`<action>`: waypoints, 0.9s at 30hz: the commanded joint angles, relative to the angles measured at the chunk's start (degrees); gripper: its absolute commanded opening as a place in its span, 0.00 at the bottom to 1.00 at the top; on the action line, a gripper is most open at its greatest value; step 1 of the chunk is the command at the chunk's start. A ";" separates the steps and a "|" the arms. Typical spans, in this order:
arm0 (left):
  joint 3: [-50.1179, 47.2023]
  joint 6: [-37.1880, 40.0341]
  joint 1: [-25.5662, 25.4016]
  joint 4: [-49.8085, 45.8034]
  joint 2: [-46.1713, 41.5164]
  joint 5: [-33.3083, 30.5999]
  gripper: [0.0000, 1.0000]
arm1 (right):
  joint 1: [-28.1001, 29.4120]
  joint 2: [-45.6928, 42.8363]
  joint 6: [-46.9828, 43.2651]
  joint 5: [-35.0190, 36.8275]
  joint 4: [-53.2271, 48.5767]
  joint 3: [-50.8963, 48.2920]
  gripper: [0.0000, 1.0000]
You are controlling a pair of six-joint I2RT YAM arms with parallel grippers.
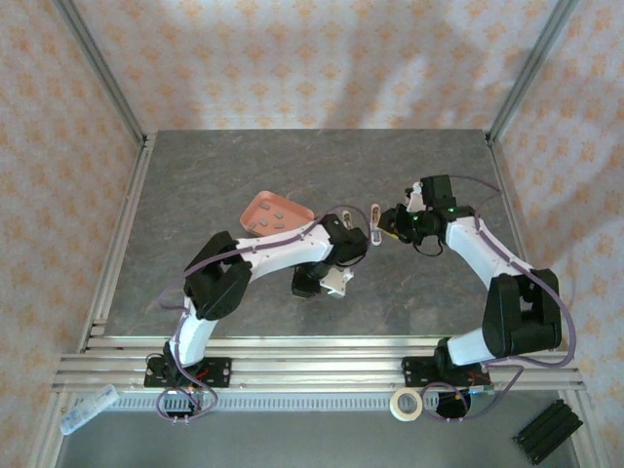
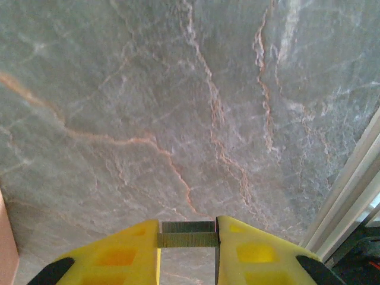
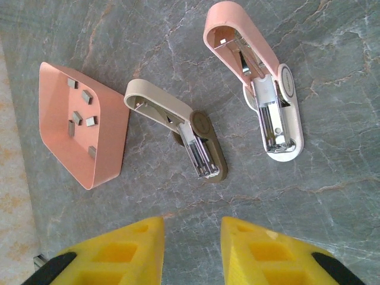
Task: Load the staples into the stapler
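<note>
A staple strip [image 2: 187, 233] is clamped in the left pincer [image 2: 187, 238]. The right pincer [image 3: 191, 230] is held part open; the pink stapler [image 3: 261, 77] is seen opened at one o'clock, the tray [image 3: 107, 148] at ten.

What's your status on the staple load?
Left gripper shut on staple strip. Right gripper open above pink stapler and beige stapler, both hinged open. More staples in tray. Nothing blocking.

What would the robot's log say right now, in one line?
left hand: shut on staple strip | right hand: open | pink stapler, beige stapler: open | tray: loose staples
</note>
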 commanded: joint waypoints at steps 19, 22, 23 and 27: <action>9.44 1.18 -2.99 2.14 11.09 -2.47 0.27 | -0.55 -2.63 -2.50 1.09 -1.58 -1.39 0.30; 9.87 1.03 -3.46 3.75 12.06 -1.75 0.28 | -0.50 -2.70 -2.53 1.05 -1.57 -1.66 0.30; 10.03 1.04 -3.55 4.27 12.24 -1.53 0.28 | -0.52 -2.70 -2.52 1.05 -1.57 -1.74 0.30; 10.42 0.93 -4.09 6.27 12.90 -0.77 0.29 | -0.50 -3.00 -2.65 1.27 -1.57 -1.92 0.30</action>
